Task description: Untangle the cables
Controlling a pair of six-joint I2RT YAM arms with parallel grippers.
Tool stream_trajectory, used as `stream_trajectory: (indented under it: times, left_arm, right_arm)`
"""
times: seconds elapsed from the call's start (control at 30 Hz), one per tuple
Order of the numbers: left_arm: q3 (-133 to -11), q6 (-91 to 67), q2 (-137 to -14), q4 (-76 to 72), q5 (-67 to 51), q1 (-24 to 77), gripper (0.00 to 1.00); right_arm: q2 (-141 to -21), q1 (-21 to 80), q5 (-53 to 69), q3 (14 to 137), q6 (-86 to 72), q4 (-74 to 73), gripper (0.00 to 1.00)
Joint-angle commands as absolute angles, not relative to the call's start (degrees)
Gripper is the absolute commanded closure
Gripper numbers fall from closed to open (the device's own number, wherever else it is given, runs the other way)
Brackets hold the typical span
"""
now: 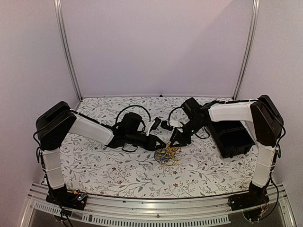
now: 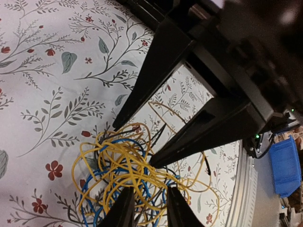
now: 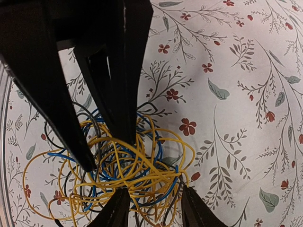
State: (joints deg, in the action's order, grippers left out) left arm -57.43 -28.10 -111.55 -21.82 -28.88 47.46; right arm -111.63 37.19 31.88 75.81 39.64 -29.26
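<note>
Yellow, blue and dark thin cables (image 3: 156, 161) lie tangled; left gripper (image 2: 132, 145) and right gripper (image 3: 109, 154) straddle strands, both with jaws parted.

- No writing, label, brand, number or sign can be read in any of the three views.
- The tablecloth (image 1: 118, 175) carries only printed leaves and red flowers, no lettering.
- The cables (image 3: 142, 165) are too thin to show any print.
</note>
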Motion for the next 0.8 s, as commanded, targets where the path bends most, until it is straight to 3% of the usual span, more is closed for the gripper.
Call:
stream_trajectory:
  times: [0.0, 0.13, 0.23, 0.33, 0.4, 0.47, 0.5, 0.6, 0.7, 0.77]
  left_arm:
    - [-59.88, -29.76, -114.37, -24.52, -32.80, 45.87, 0.80]
    - [-60.62, -29.96, -114.49, -24.54, -32.06, 45.27, 1.00]
    - [-59.70, -30.04, -111.36, -25.02, -31.25, 44.52, 1.00]
    - [-57.52, -28.73, -106.26, -26.48, -30.87, 44.39, 1.00]
    - [-56.93, -27.86, -103.54, -26.31, -30.85, 44.39, 1.00]
    - [-57.87, -27.08, -101.54, -24.11, -30.83, 44.42, 1.00]
    - [-58.31, -27.14, -100.58, -23.16, -30.65, 44.39, 1.00]
    - [-58.71, -28.07, -97.07, -22.30, -30.12, 44.52, 1.00]
    - [-58.71, -28.70, -93.08, -21.45, -28.47, 44.90, 1.00]
    - [-59.07, -28.19, -89.99, -20.29, -26.65, 45.21, 1.00]
  right_arm:
    - [-111.30, 37.44, 32.18, 76.35, 38.13, -29.18, 0.59]
    - [-110.55, 37.44, 31.66, 75.87, 37.51, -28.32, 0.59]
    - [-108.59, 37.44, 30.81, 73.96, 35.23, -24.57, 0.57]
    - [-104.03, 37.44, 33.38, 70.96, 32.38, -19.00, 0.20]
    - [-103.31, 37.45, 35.02, 70.48, 29.10, -15.69, 0.02]
    - [-105.19, 37.44, 36.10, 71.88, 24.87, -14.43, 0.01]
    - [-107.49, 37.44, 36.64, 72.45, 23.49, -13.86, 0.02]
    - [-112.07, 37.36, 38.68, 72.36, 17.40, -9.84, 0.18]
    - [-115.04, 37.36, 40.22, 71.96, 12.05, -6.27, 0.46]
    - [-117.43, 37.22, 41.37, 71.78, 10.14, -5.26, 0.57]
